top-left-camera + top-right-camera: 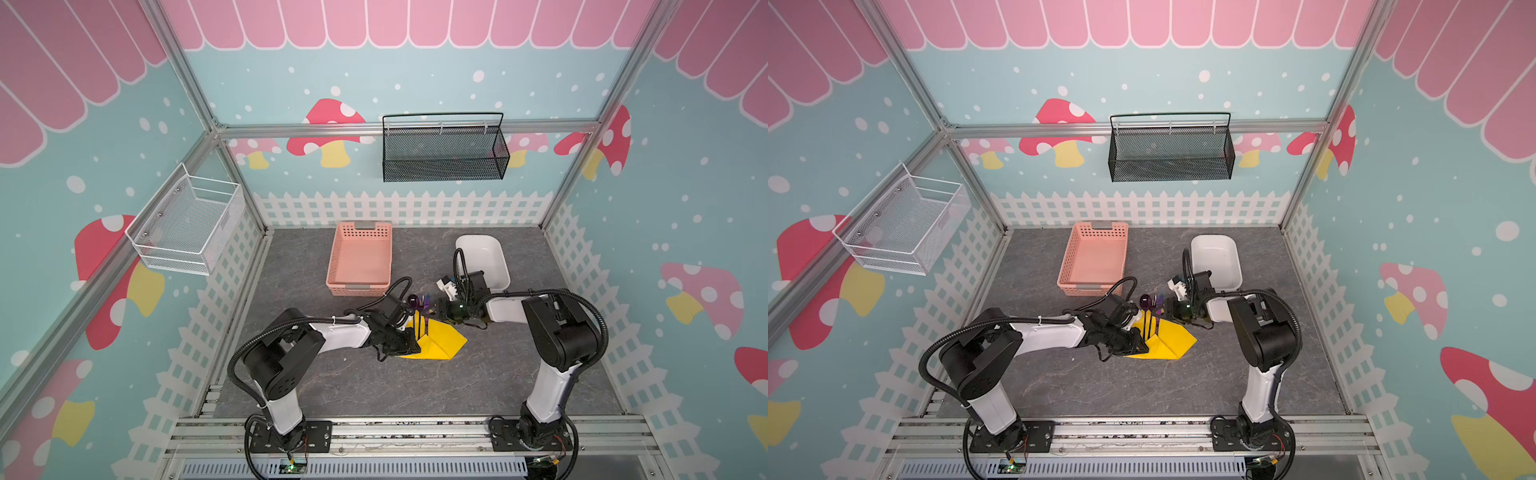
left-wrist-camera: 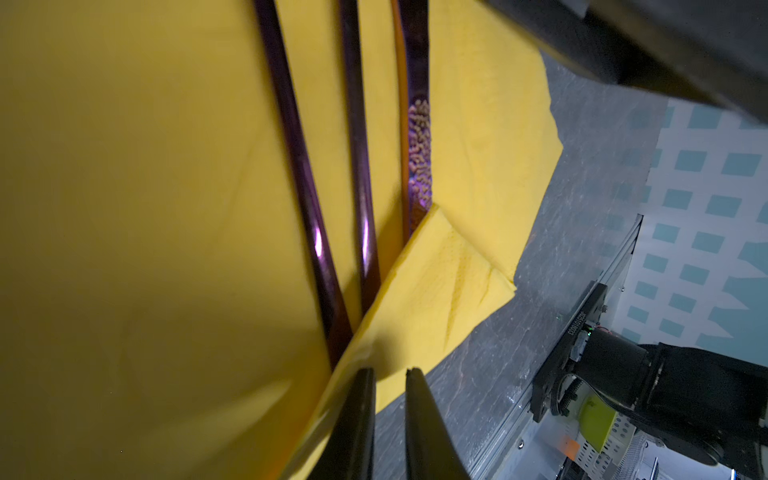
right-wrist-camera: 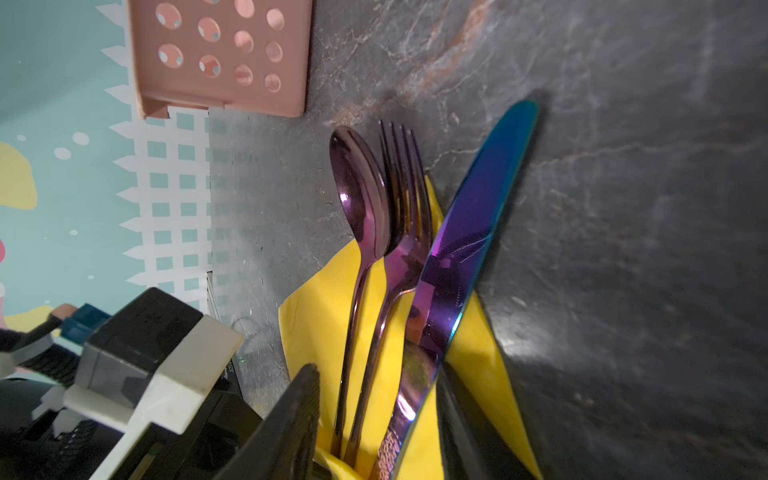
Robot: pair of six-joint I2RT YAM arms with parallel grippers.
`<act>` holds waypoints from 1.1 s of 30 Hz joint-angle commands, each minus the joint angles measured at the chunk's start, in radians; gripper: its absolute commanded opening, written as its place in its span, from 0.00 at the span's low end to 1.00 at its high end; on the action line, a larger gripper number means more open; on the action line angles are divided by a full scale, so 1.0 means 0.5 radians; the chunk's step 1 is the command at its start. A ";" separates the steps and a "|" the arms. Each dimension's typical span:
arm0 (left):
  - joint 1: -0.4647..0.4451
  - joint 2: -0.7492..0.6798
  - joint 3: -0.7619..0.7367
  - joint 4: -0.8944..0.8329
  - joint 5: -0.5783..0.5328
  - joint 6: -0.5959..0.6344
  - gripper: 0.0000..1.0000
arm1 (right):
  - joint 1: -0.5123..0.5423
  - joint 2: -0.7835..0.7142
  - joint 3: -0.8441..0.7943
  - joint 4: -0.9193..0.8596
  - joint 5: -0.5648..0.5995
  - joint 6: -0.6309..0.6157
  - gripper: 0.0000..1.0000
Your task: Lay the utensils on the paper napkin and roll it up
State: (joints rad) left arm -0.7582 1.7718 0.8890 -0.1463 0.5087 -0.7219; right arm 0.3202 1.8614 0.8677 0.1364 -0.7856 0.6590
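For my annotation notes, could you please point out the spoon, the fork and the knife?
spoon (image 3: 359, 195), right wrist view, on its bowl.
fork (image 3: 411, 232), right wrist view, on its head.
knife (image 3: 476, 216), right wrist view, on its blade.

In the right wrist view the handle ends of the spoon (image 3: 361, 195), fork (image 3: 409, 199) and knife (image 3: 478, 216) are cut off by the frame edge, between the fingers of the right tool (image 3: 378, 370); whether those fingers press on them cannot be told. In the left wrist view the three heads run out of frame and the handle tips slip under a folded flap of the napkin (image 2: 145, 208). The left tool (image 2: 389, 370) is cropped too (only two dark fingertips show), and whether it pinches the paper is unclear. In both top views the three pieces are dark slivers, too small to tell apart, and the left tool covers the napkin's left side.
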 commanded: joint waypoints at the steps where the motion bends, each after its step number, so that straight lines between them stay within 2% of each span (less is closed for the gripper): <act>1: -0.010 0.029 0.056 -0.039 -0.023 0.031 0.18 | -0.011 -0.093 0.009 0.004 0.011 -0.002 0.47; 9: -0.011 0.050 0.102 -0.045 -0.003 0.036 0.18 | -0.018 -0.460 -0.138 -0.113 0.051 0.011 0.47; 17: -0.031 0.075 0.165 -0.047 0.017 0.036 0.18 | -0.015 -0.812 -0.460 -0.244 0.052 0.040 0.43; 19: -0.041 0.083 0.184 -0.048 0.017 0.037 0.18 | -0.012 -0.916 -0.560 -0.254 0.018 0.062 0.39; 23: -0.057 0.110 0.224 -0.051 0.017 0.038 0.18 | 0.034 -1.077 -0.737 -0.245 -0.059 0.105 0.22; 26: -0.061 0.120 0.244 -0.049 -0.003 0.029 0.17 | 0.111 -1.105 -0.810 -0.245 -0.055 0.109 0.15; 33: -0.061 0.123 0.246 -0.051 -0.029 0.018 0.17 | 0.245 -0.928 -0.831 -0.138 -0.027 0.127 0.11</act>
State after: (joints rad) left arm -0.7822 1.8179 0.9882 -0.1616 0.5110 -0.7185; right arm 0.4225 1.3647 0.4576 0.0341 -0.7967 0.7132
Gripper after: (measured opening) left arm 0.170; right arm 0.110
